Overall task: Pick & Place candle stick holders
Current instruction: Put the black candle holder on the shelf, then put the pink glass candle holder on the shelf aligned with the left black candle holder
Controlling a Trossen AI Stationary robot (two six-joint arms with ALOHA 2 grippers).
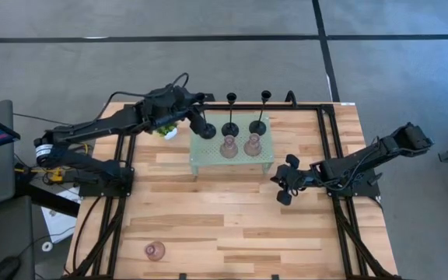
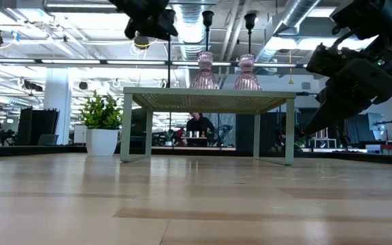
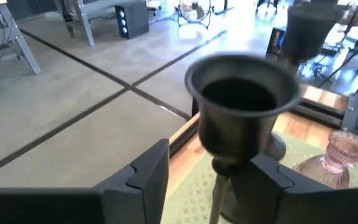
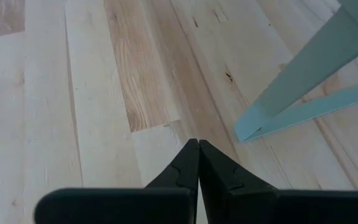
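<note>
Bare wooden table [image 1: 232, 210] spreads wide before the mint stand [image 1: 201, 159]. Left gripper [image 3: 210, 180] hangs spread around a black candle stick holder [image 3: 241, 112] at the stand's left edge. Right gripper [image 4: 197, 165], closed empty, hovers just beside the stand's right legs.

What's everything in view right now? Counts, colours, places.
Black candle stick holders: three, tall thin black stems; all on the mint-green stand, one of them between the left gripper's open fingers.
Pink glass holders: three, translucent pink; two on the stand's front part, one alone on the table near its front left corner.
Stand: one, mint-green, perforated top; back centre of the table.
Potted plant: one, green in a white pot; left of the stand, under the left arm.
Table: one, light wood planks.
Left gripper: black, open, around a black stem at the stand's left end.
Right gripper: black, shut, empty, above the table right of the stand.
</note>
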